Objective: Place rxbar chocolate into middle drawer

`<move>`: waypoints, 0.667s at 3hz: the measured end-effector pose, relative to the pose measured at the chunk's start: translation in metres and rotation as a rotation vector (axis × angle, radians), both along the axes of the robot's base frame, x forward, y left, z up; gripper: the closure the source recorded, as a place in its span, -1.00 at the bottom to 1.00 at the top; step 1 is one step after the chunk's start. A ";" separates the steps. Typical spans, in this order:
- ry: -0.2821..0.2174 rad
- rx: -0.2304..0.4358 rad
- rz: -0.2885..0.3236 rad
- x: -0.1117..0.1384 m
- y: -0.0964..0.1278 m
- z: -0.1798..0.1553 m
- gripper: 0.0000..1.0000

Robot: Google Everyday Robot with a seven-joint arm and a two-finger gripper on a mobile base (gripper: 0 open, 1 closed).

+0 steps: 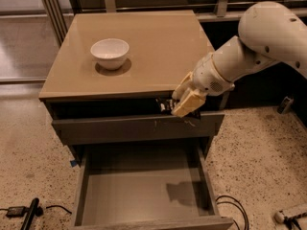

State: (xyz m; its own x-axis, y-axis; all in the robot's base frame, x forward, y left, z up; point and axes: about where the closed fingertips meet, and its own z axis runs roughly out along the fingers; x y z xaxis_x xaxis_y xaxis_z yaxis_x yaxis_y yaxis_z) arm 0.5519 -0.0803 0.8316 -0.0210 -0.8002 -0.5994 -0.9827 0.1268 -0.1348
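Tool (183, 103) grips bar (164, 105) off desk (158, 47) front edge, over open drawer (139, 195); bowl (110, 52) near left edge.

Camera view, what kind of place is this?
Probably an office or lab test area, not a home: speckled terrazzo floor, loose cables beside a grey drawer cabinet. The pincer holds the rxbar chocolate at the cabinet's front edge, above the open middle drawer.
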 end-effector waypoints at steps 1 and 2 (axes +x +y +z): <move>0.013 0.044 0.013 -0.025 0.014 -0.017 1.00; 0.014 0.126 -0.007 -0.046 0.029 -0.045 1.00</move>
State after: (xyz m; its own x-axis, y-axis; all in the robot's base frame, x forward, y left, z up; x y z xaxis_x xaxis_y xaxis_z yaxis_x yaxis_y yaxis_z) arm 0.5063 -0.0518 0.7864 -0.0359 -0.7184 -0.6947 -0.9834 0.1490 -0.1033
